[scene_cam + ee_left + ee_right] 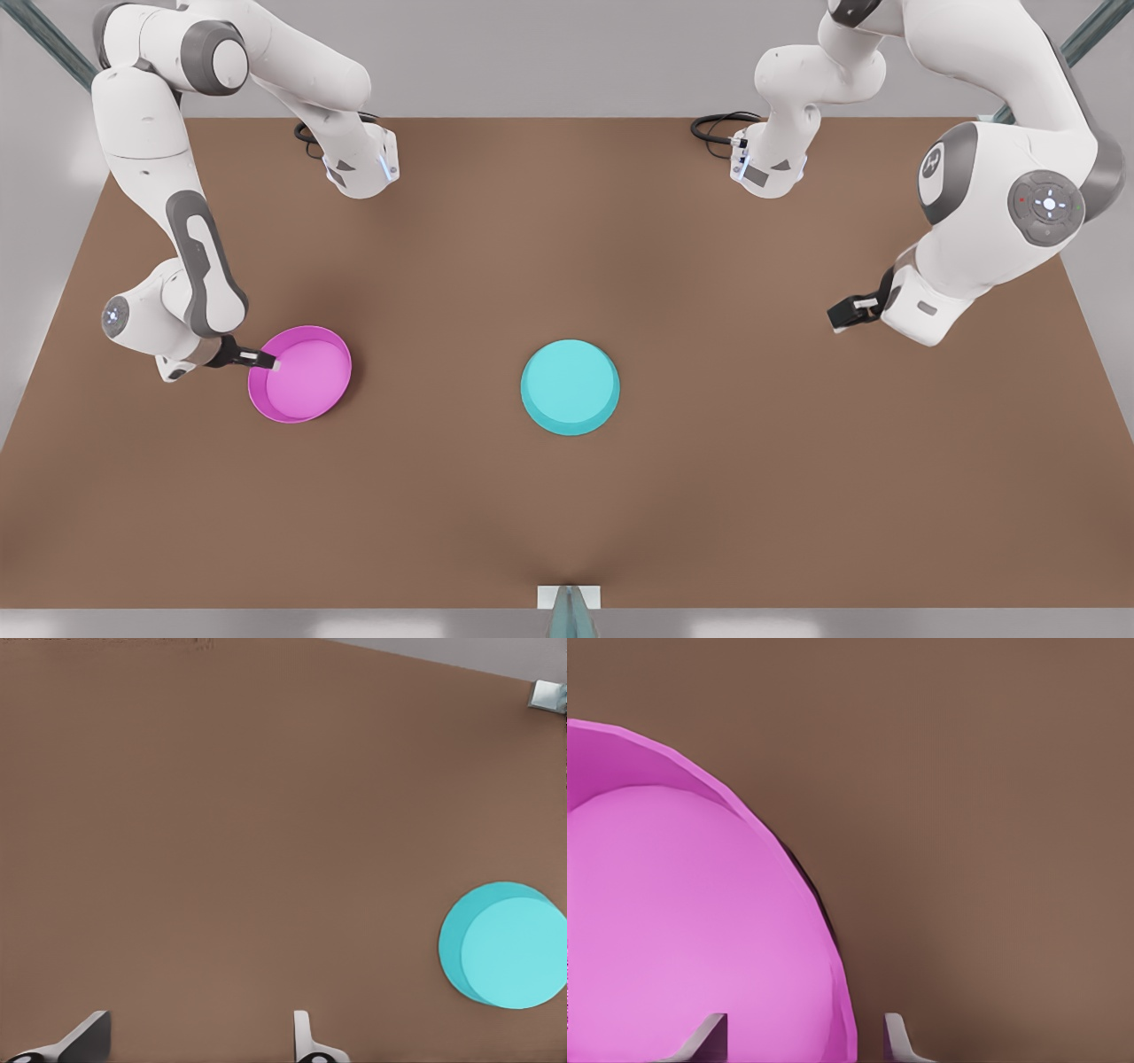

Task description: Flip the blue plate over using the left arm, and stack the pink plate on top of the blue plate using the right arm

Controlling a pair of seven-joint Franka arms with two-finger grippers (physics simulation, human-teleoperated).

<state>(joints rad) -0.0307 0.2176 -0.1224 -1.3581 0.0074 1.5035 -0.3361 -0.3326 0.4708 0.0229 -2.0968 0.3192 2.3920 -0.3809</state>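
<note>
The blue plate (570, 386) lies in the middle of the table with its flat underside up; it also appears in the left wrist view (507, 946), off to one side. On the front view's left, the pink plate (301, 374) sits rim-up and slightly tilted. My right gripper (264, 360) is at its left edge, and its fingers (709, 1036) straddle the pink rim (744, 904), still open. My left gripper (840, 314) hangs open over bare table on the front view's right, well away from the blue plate, with nothing between its fingers (306, 1041).
The brown table (753, 496) stretches wide around both plates. Two black cables (722, 124) lie at the far edge near the arm bases. A small grey bracket (568, 598) sits at the near edge.
</note>
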